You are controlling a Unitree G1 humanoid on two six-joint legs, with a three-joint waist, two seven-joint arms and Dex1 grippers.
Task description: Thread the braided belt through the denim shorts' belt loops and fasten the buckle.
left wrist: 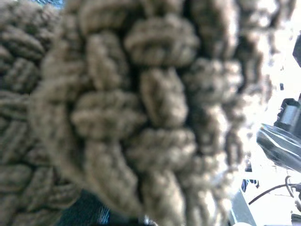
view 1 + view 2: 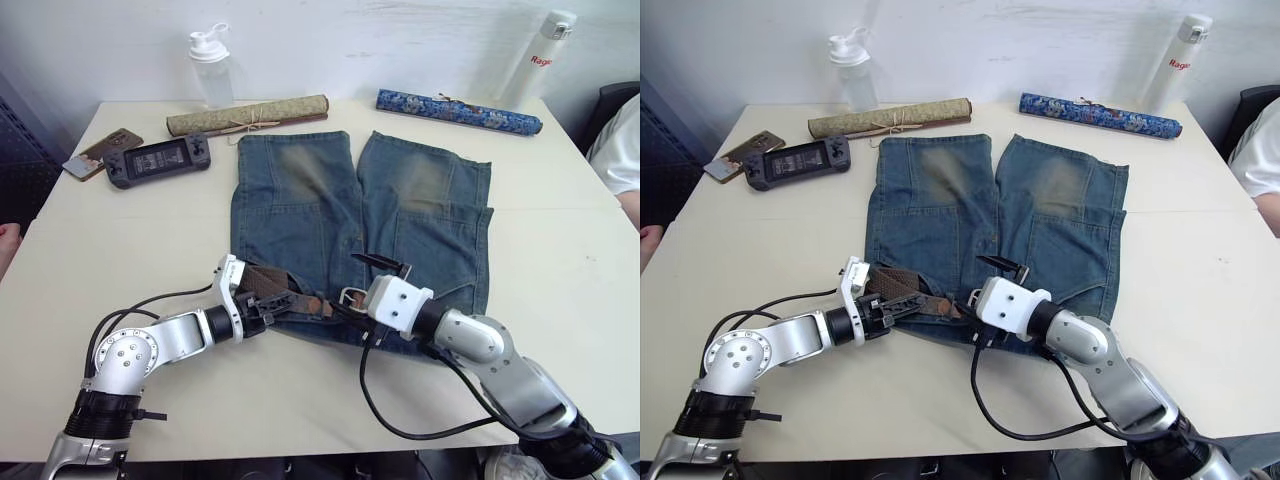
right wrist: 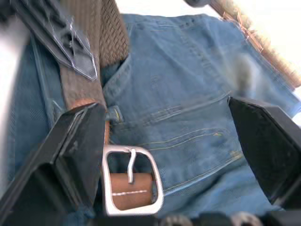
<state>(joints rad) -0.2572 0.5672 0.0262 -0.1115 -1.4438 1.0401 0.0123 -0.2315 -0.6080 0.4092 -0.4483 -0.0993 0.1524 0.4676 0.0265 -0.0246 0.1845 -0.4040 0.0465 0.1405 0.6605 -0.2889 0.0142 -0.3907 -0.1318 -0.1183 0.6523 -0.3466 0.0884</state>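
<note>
At the table's (image 2: 90, 250) 10 o'clock corner lie a phone (image 2: 101, 151) and, just beside it, a dark handheld game console (image 2: 158, 159). A clear bottle (image 2: 211, 68) stands at the far edge near 11 o'clock, with a rolled tan scroll (image 2: 248, 116) lying in front of it.

The left gripper (image 2: 272, 296) reaches in from 8 o'clock toward the waistband of the denim shorts (image 2: 330, 220). It is clamped on the braided belt (image 2: 283, 288); its wrist camera sits right against the olive-brown weave. The belt is bunched in a short fold at the waistband's left end, then runs to the right along the near hem of the shorts.

The denim shorts lie flat at the table's centre, legs pointing to 12 o'clock, waistband toward 6 o'clock, with a worn yellowish patch on each leg. In the right wrist view one of the belt loops (image 3: 113, 114) shows as a small denim strip just beside the strap's leather end.

The buckle (image 3: 132, 181) lies on the denim at the waistband's middle, prong resting across its silver frame. The right gripper (image 3: 167, 141) comes in from 5 o'clock, its two black fingers (image 3: 265, 141) spread wide apart with the buckle between them, holding nothing.

A blue patterned scroll (image 2: 458, 111) lies near 1 o'clock, a white bottle (image 2: 535, 60) stands behind it, and a person's sleeve (image 2: 622, 150) shows at 3 o'clock.
</note>
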